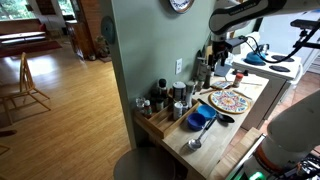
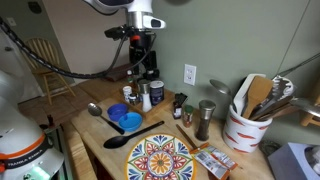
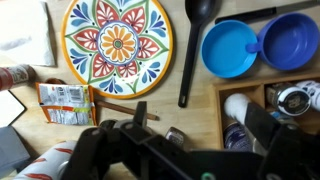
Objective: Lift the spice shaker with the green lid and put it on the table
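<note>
The wooden table (image 2: 98,133) carries a small stepped spice rack (image 2: 150,104) against the wall, which also shows in an exterior view (image 1: 158,122). Several jars stand in the rack. I cannot make out a green lid on any of them. In the wrist view a white-lidded jar (image 3: 240,108) stands in the rack (image 3: 268,80) near my right finger. My gripper (image 3: 200,128) is open and empty, hanging well above the rack's edge and the bare table (image 3: 190,112). It shows in both exterior views (image 2: 140,72) (image 1: 222,48).
A patterned plate (image 3: 117,45), two blue bowls (image 3: 230,48) and a black ladle (image 3: 195,45) lie in front of the rack. A metal spoon (image 2: 95,109) lies at the table's end. Pepper shakers (image 2: 205,118) and a utensil crock (image 2: 245,128) stand further along. A packet (image 3: 65,103) lies beside the plate.
</note>
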